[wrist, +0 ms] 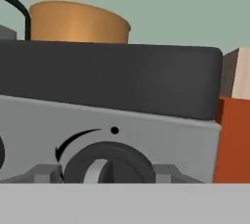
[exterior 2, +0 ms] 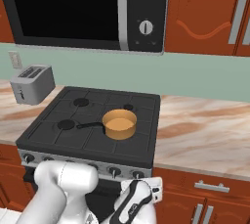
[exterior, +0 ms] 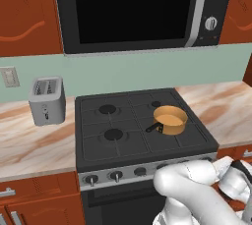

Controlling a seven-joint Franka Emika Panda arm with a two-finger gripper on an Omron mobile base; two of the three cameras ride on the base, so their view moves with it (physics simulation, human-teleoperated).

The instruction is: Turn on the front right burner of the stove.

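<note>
The black stove (exterior: 129,146) (exterior 2: 142,114) sits between marble counters. An orange saucepan (exterior: 171,119) (exterior 2: 119,123) with a black handle rests over its right-hand burners. Small dark knobs line the silver front strip (exterior: 140,171) (exterior 2: 114,171). My arm bends low before the stove's right end, hand (exterior 2: 140,194) just in front of the rightmost knob. In the hand view my gripper (wrist: 108,173) is open, one fingertip (wrist: 47,173) on each side of a round dark knob (wrist: 108,162) below a curved arrow and a dot. The saucepan (wrist: 73,22) shows above the stove edge.
A silver toaster (exterior: 47,100) (exterior 2: 31,83) stands on the left counter. The black microwave (exterior: 133,8) (exterior 2: 73,8) hangs above the stove. Bare marble counter (exterior 2: 205,130) stretches to the right. Red-brown cabinet doors (exterior 2: 215,203) lie under the counter beside my hand.
</note>
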